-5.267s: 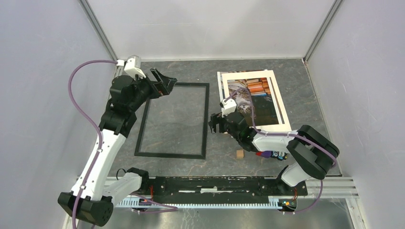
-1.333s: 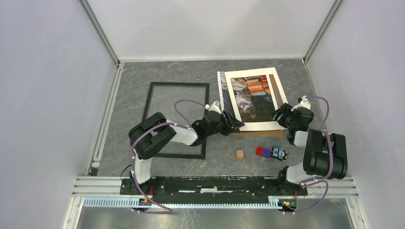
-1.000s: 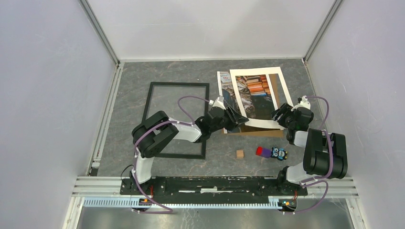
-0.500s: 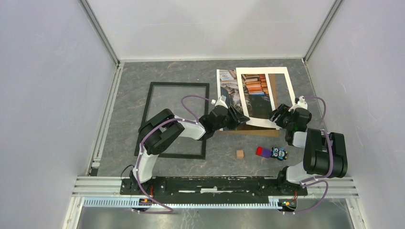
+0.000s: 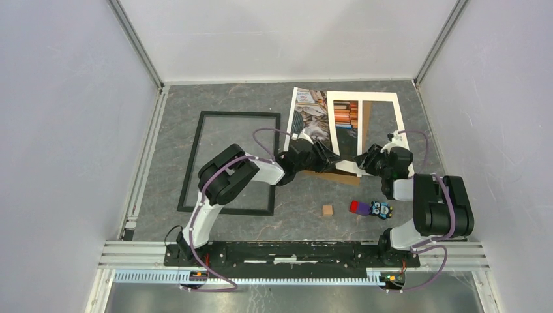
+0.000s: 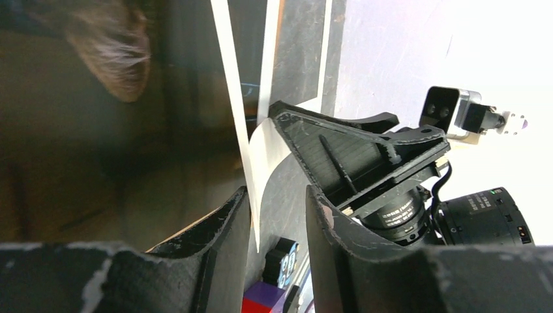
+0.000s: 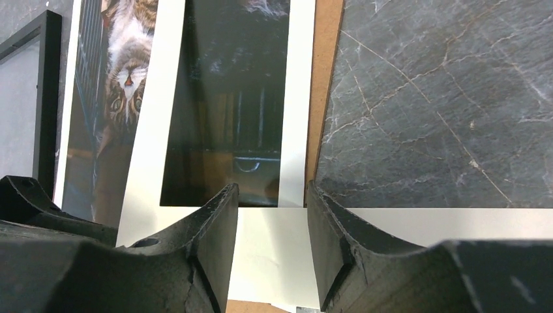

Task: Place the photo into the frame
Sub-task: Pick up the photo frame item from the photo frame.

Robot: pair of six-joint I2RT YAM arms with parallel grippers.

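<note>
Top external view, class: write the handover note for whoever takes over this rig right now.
Left claw: open, a white sheet edge between its fingers.
Right claw: open, over the white mat's near border.
Frame: empty, flat at the left.
Photo: right of it, partly under the mat, brown backing board beneath.
Done: photo partly uncovered.
Left: free the photo, lay it in the frame.

right hand (image 7: 270, 195) spread apart | white mat (image 7: 267, 251) between, contact unclear | cat photo (image 7: 107, 98) left
</note>
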